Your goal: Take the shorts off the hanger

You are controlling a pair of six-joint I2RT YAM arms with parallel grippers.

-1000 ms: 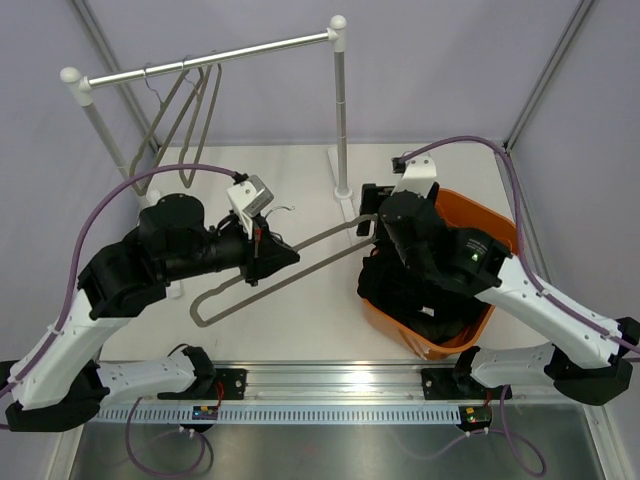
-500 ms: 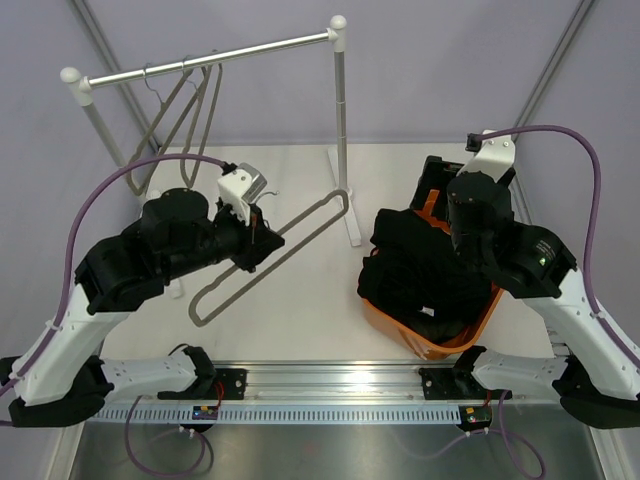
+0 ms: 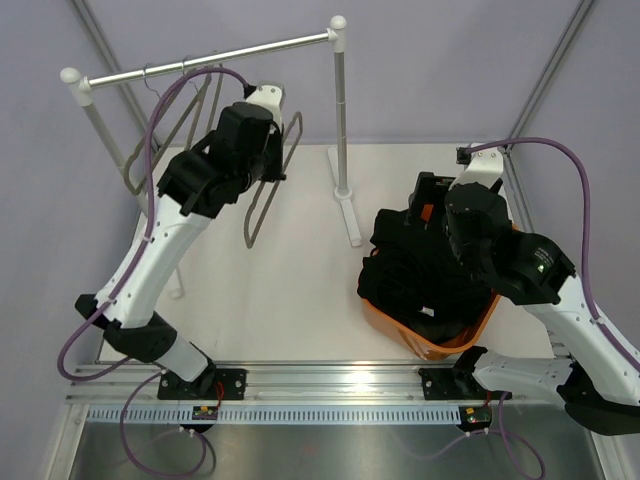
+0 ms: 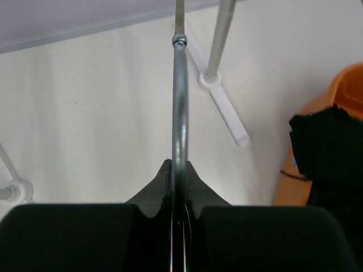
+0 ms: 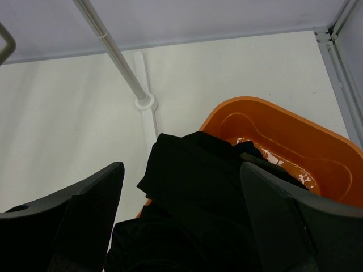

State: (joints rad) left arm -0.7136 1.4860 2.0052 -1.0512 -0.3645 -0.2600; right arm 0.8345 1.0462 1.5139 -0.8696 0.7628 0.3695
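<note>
The black shorts (image 3: 410, 270) lie piled in the orange basket (image 3: 440, 345) and spill over its left rim. They also show in the right wrist view (image 5: 198, 187). I cannot make out the navy or olive-grey pairs for certain. My left gripper (image 3: 275, 165) is raised near the rack rail and shut on a bare grey wire hanger (image 3: 255, 215). In the left wrist view the hanger (image 4: 180, 113) runs straight out from the shut left gripper (image 4: 179, 170). My right gripper (image 3: 420, 205) hovers over the basket's far left, open and empty, as the right wrist view (image 5: 181, 221) shows.
The rack's rail (image 3: 210, 55) holds more bare grey hangers (image 3: 185, 110) at its left end. Its right upright (image 3: 340, 110) and white foot (image 3: 350, 215) stand between the arms. The orange basket (image 5: 295, 136) sits at the right near the table edge.
My left arm has moved the bare hanger level over the table toward the rail. My right gripper pulled back from the hanger's end a second ago and has barely moved since.
</note>
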